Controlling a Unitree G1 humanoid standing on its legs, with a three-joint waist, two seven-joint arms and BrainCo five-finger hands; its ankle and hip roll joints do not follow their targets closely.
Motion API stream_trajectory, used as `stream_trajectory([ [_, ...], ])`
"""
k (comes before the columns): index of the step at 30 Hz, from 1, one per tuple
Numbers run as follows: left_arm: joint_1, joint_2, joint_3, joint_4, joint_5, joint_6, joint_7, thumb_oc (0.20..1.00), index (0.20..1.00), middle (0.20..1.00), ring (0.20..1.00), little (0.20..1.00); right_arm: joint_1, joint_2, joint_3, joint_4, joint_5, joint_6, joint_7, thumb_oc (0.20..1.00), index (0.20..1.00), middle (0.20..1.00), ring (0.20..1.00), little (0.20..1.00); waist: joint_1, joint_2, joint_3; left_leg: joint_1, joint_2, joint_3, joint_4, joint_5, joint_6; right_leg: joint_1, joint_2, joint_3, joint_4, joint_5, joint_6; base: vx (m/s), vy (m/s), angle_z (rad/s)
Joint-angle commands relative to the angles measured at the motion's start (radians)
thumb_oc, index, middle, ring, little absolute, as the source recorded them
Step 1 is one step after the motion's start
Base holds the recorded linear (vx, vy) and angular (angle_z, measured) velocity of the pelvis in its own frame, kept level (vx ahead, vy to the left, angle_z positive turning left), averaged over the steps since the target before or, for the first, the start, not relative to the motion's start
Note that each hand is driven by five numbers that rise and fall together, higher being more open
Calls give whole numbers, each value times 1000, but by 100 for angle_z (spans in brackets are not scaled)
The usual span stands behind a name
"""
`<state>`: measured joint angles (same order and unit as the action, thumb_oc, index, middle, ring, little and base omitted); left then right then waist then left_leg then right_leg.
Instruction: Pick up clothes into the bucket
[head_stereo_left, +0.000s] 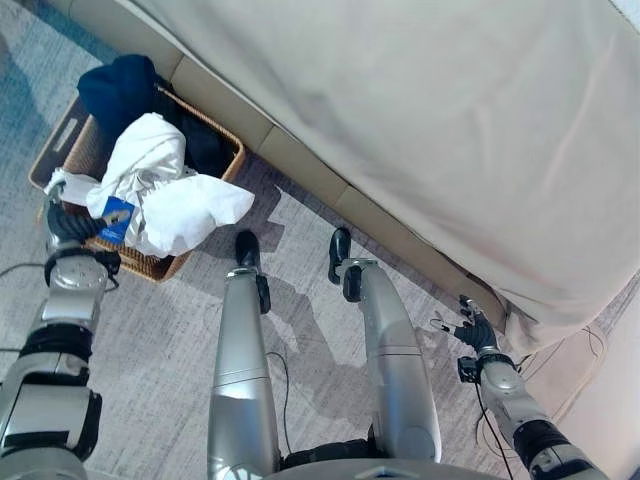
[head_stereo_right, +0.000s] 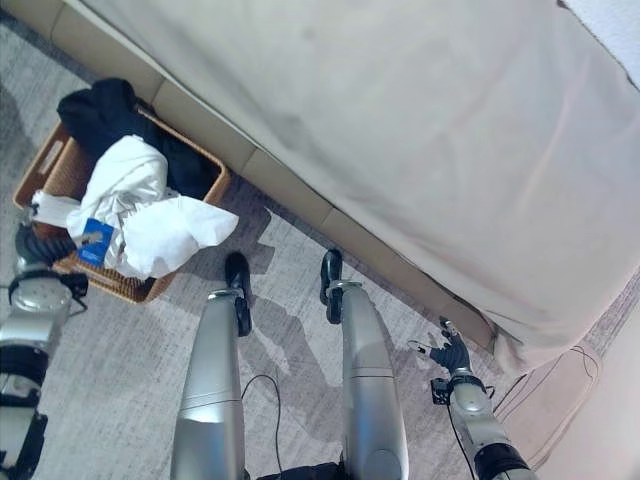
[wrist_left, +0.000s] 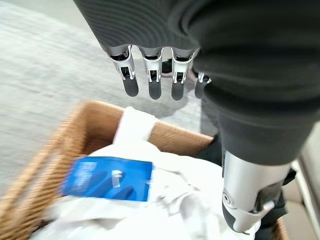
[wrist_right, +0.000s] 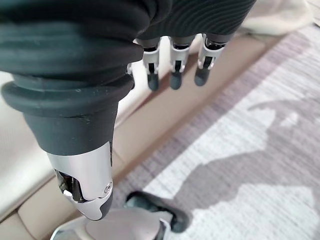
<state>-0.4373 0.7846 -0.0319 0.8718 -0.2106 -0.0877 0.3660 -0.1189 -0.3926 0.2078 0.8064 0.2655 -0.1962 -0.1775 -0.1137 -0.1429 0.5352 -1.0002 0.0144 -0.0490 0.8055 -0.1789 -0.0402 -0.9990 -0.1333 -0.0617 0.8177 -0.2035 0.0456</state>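
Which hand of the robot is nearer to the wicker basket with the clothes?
The left hand. It hovers at the near rim of the wicker basket, fingers relaxed over the white garment. The right hand hangs open far across the floor, beside the bed.

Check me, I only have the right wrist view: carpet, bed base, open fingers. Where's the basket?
Observer: The wicker basket sits by the bed, on the robot's left.
Operator: Anything in it?
Observer: A white garment piled on top, spilling over the rim, and dark clothes behind.
Operator: Left hand?
Observer: The left hand hangs over the basket's near edge, fingers straight, holding nothing.
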Motion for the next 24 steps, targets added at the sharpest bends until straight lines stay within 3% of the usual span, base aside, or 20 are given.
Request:
stream_trajectory([
  [1,31,-1,53,30,-14,-22,-12,1000,1000,1000,1000,1000,18,-50,-8,12,-6,17,8,1000,1000,1000,1000,1000,40,35,-15,84,-17,15,-36,-36,31,103,-35,40,-131,54,55,-28,-4,-3],
  [6,89,-54,59,22,-10,-30,-32,1000,1000,1000,1000,1000,11,-55,-30,34,-29,27,2,1000,1000,1000,1000,1000,52,76,-15,224,-30,18,-137,1,20,233,-40,36,-194,60,53,-3,-10,1],
  [7,122,-80,55,-50,-13,-55,-38,1000,1000,1000,1000,1000,11,-57,-45,33,-33,27,-1,1000,1000,1000,1000,1000,56,93,-15,302,-38,19,-184,15,16,311,-41,31,-230,66,52,-54,-23,8],
  [8,145,-113,69,-81,-76,-88,-55,1000,1000,1000,1000,1000,10,-57,-56,29,-29,25,2,1000,1000,1000,1000,1000,57,101,-15,336,-46,25,-226,59,18,342,-45,27,-265,103,47,-48,-53,11],
  [10,178,-197,93,-112,-226,-153,-95,1000,1000,1000,1000,1000,14,-48,-77,39,-11,15,5,1000,1000,1000,1000,1000,59,119,-26,435,-56,20,-288,75,12,444,-43,22,-329,116,49,10,-45,9],
  [11,178,-197,93,-112,-226,-153,-95,1000,1000,1000,1000,1000,14,-48,-77,39,-11,15,5,1000,1000,1000,1000,1000,59,119,-26,436,-57,20,-288,75,12,444,-43,22,-329,116,49,146,-59,7],
  [13,271,-314,126,-195,-389,-212,-168,1000,1000,1000,1000,1000,43,-33,-105,55,6,7,27,1000,1000,1000,1000,1000,66,140,-84,569,-58,19,-390,95,1,579,-37,6,-425,133,54,194,-94,9],
  [16,347,-394,141,-230,-471,-219,-244,1000,1000,1000,1000,1000,76,-13,-131,79,19,11,58,1000,1000,1000,1000,1000,71,150,-158,700,-57,19,-490,111,-6,708,-25,-6,-518,144,60,202,-80,0],
  [18,354,-413,133,-200,-472,-205,-267,1000,1000,1000,1000,1000,79,-6,-128,99,12,13,69,1000,1000,1000,1000,1000,70,153,-182,741,-57,19,-528,123,-10,749,-18,-11,-554,152,61,141,-76,-6],
  [19,392,-420,111,-177,-419,-186,-310,1000,1000,1000,1000,1000,100,-11,-133,94,3,21,105,1000,1000,1000,1000,1000,72,163,-234,803,-55,23,-574,128,-13,810,-8,-16,-605,156,63,158,-52,-2],
  [24,442,-483,72,-68,-294,-154,-336,1000,1000,1000,1000,1000,131,5,-124,143,-31,42,153,1000,1000,1000,1000,1000,78,168,-335,941,-39,43,-687,147,-24,960,11,-38,-750,180,67,129,-77,-7],
])
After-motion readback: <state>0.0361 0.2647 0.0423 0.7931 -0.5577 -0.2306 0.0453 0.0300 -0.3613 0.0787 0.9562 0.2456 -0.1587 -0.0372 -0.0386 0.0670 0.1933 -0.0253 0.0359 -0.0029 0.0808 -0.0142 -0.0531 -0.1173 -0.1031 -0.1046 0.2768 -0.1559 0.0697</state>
